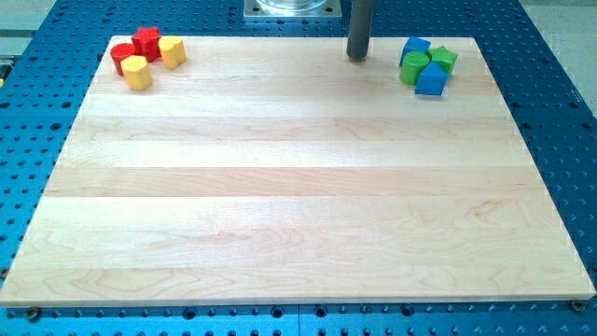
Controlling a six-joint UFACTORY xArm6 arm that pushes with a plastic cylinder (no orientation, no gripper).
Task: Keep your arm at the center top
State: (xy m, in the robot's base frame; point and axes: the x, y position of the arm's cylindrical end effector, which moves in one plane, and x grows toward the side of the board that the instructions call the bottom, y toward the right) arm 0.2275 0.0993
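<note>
My tip [357, 57] rests on the wooden board [298, 187] at the view's top, a little right of the middle. It touches no block. At the view's top left sits a cluster: a red star-like block [146, 42], a red round block [122, 57], a yellow block [172, 50] and another yellow block [138, 72]. At the view's top right sits a second cluster: a blue block [415, 49], a green round block [414, 68], a green block [444, 59] and a blue block [432, 80]. The right cluster lies about 50 pixels right of my tip.
The board lies on a blue perforated table [560, 112]. The arm's metal base [291, 8] stands just beyond the board's top edge, left of the rod.
</note>
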